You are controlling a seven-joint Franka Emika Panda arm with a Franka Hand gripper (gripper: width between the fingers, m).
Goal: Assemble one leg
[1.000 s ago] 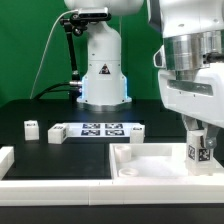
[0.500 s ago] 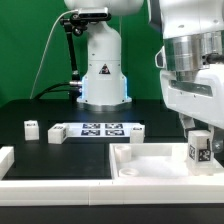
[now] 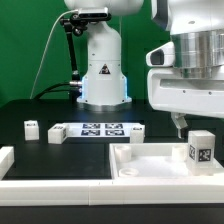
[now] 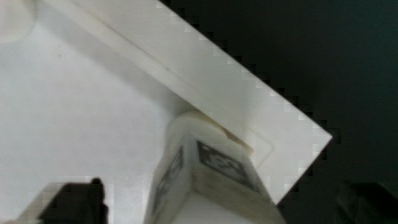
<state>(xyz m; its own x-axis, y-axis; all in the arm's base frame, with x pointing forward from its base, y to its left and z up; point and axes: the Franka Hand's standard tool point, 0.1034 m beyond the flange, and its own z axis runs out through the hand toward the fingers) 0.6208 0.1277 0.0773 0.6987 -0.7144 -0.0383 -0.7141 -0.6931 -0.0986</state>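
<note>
Black table (image 3: 30,105) carries tray (image 3: 150,165); leg (image 3: 201,151) upright at its corner, light, rigid, smooth; grasp flat sides; gripper (image 3: 180,124) above, apparently open, empty.

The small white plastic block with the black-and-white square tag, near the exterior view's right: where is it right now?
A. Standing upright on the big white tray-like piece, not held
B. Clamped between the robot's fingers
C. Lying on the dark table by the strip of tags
A: the small white plastic block stands upright on the large white tray-like piece, while the gripper hangs above and beside it, not touching it.
</note>
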